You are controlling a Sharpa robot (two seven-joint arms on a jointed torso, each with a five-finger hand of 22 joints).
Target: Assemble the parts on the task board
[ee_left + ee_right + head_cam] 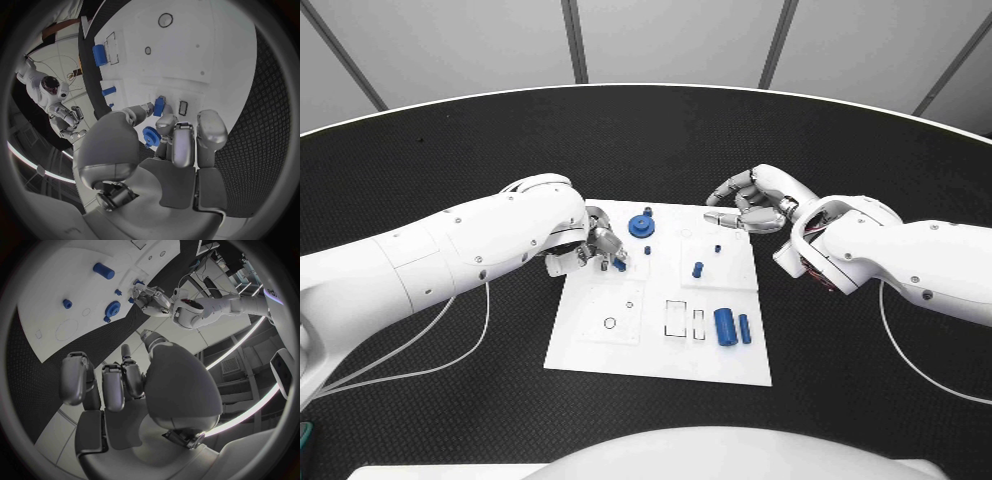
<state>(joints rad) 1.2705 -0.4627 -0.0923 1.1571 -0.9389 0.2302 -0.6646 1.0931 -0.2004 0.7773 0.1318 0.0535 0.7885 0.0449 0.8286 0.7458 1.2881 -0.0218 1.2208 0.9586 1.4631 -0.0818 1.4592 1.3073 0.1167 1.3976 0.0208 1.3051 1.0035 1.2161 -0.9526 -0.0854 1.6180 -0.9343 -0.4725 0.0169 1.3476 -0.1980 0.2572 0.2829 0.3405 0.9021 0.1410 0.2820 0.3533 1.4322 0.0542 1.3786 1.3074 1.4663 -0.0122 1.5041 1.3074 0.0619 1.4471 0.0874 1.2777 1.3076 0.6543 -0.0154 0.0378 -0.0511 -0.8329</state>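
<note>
Left hand (599, 245) pinches blue part (159, 106) (thumb and finger); right hand (756, 203) curled.

No readable text, label, brand or number anywhere. On the task board (661, 345), just thin black outlines beside the parts, perhaps too small to carry lettering.

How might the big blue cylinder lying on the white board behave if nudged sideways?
The big blue cylinder lies on its side on the task board, so it would probably roll. It looks like rigid plastic: likely stiff and light. Its smooth surface may prove slippery to grip.
</note>
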